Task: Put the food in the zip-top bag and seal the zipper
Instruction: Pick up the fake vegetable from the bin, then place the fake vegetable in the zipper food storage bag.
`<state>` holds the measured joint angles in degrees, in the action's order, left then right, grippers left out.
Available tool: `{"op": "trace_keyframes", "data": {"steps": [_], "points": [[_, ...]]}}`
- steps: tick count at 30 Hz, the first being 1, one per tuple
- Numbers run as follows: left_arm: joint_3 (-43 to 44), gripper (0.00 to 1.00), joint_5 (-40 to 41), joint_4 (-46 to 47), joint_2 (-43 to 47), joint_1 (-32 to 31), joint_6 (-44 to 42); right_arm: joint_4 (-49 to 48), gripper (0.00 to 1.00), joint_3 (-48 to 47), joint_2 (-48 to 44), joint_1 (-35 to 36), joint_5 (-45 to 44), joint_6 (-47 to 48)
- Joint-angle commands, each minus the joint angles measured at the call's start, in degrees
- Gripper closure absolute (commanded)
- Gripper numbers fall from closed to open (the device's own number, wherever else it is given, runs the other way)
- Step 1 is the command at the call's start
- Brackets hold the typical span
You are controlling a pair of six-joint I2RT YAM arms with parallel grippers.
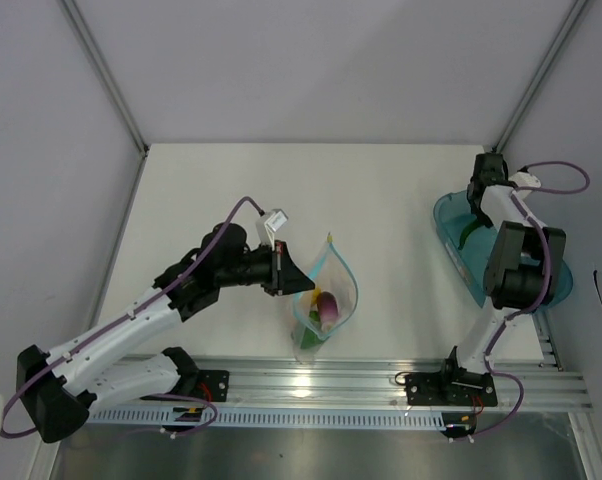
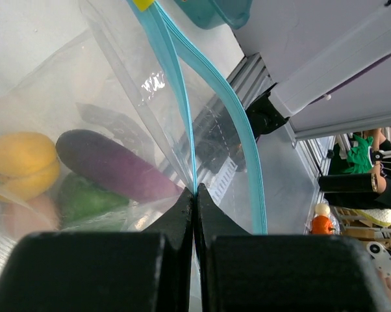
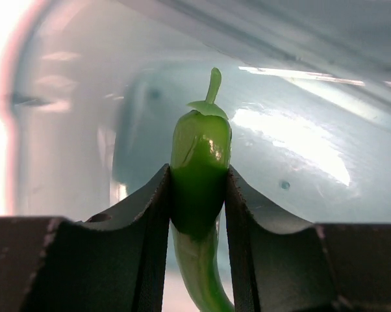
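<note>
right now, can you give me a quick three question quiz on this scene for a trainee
1. True or false: the left gripper is shut on the edge of the crinkly clear plastic zip-top bag.
2. What does the right gripper hold? A) a slim green toy pepper B) nothing C) the bag
3. Fill in: the light blue-teal zipper strip along the bag's mouth is ____ (open/sealed).
Key: 1 true; 2 A; 3 open.
</note>
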<state>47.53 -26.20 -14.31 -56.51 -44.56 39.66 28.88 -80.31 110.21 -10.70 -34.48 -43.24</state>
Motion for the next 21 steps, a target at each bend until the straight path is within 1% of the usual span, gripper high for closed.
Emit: {"op": "trace_keyframes", "data": {"steps": [1, 5, 7, 8, 11, 12, 13, 14, 15, 17, 18, 19, 21], "points": [[-0.2, 0.99, -0.8, 1.2, 2.9, 0.4, 1.2, 0.2, 1.0, -2.4, -7.8, 1.4, -5.7, 3.6], [-0.9, 0.99, -0.4, 0.5, 4.0, 0.5, 1.8, 1.0, 1.0, -2.7, -13.6, 3.4, -5.5, 8.8], [-1.8, 0.99, 0.1, 0.8, 5.1, 0.6, 2.5, 2.0, 1.0, -3.1, -16.4, 5.0, -3.4, 10.3], [-1.8, 0.99, 0.3, 0.8, 6.0, 0.6, 2.6, 2.7, 1.0, -3.2, -19.3, 5.5, -2.4, 10.7], [-2.1, 0.99, 0.4, 0.9, 6.2, 0.7, 2.9, 4.0, 1.0, -2.6, -24.2, 9.2, 2.0, 13.3], [-2.2, 0.99, 0.2, 0.9, 6.2, 0.7, 3.1, 4.3, 1.0, -2.0, -27.6, 10.4, 2.7, 14.2], [-2.4, 0.99, -0.2, 1.4, 6.3, 0.7, 3.6, 4.4, 1.0, -1.4, -29.4, 13.7, 5.6, 14.7], [-2.8, 0.99, -0.3, 1.7, 6.6, 0.7, 3.8, 4.1, 1.0, -0.7, -31.4, 15.2, 8.3, 15.2], [-3.5, 0.99, -0.7, 2.8, 6.9, 0.6, 4.5, 3.7, 1.0, 1.4, -35.2, 17.5, 12.9, 15.3], [-4.2, 0.99, -0.8, 3.5, 7.2, 0.7, 4.7, 3.8, 1.0, 3.4, -38.7, 20.4, 17.2, 14.6], [-4.5, 0.99, -0.8, 3.9, 7.3, 0.7, 4.8, 3.5, 1.0, 5.5, -42.1, 21.9, 19.3, 14.6], [-4.7, 0.99, -0.8, 4.2, 7.4, 0.7, 4.8, 3.4, 1.0, 6.6, -43.6, 26.0, 20.1, 13.5], [-5.5, 1.0, -0.5, 4.6, 6.9, 0.7, 5.0, 1.4, 1.0, 9.3, -46.7, 30.8, 23.4, 13.9]]}}
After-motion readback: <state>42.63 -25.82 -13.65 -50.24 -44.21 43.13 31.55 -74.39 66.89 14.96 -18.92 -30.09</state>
